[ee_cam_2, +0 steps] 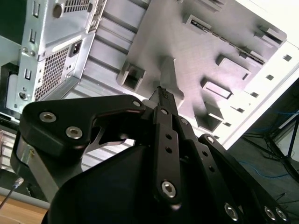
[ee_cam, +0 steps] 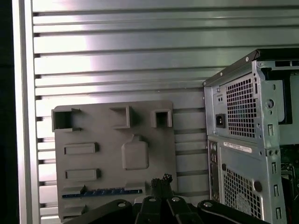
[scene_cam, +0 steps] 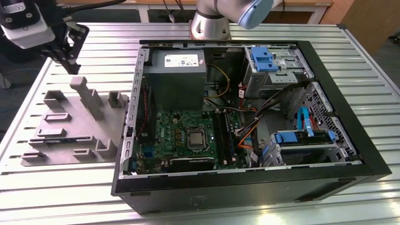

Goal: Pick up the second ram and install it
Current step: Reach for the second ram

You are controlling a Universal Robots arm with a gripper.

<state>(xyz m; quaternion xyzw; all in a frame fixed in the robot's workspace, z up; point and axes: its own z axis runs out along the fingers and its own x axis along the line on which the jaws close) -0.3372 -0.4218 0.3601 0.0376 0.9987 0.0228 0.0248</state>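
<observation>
The second ram (ee_cam: 103, 192) is a thin blue strip standing on edge in a long slot of the grey fixture plate (ee_cam: 107, 140). In the exterior view it shows as a dark line (scene_cam: 53, 139) in the fixture (scene_cam: 69, 123) on that view's left. My gripper (scene_cam: 72, 68) hangs well above the fixture's far end, apart from the ram. Its fingertips (ee_cam: 161, 179) sit pressed together with nothing between them, and the second wrist view shows the gripper (ee_cam_2: 161, 91) shut over the fixture (ee_cam_2: 154, 37). The black memory slots (scene_cam: 223, 136) lie on the motherboard (scene_cam: 181, 131).
The open black computer case (scene_cam: 250, 190) lies on the ribbed metal table (scene_cam: 375, 201), right beside the fixture. Its perforated back panel (ee_cam: 238, 140) stands close to the fixture plate. Cables, drive bays and a power supply (scene_cam: 178, 75) crowd the case. Grey blocks rise from the fixture.
</observation>
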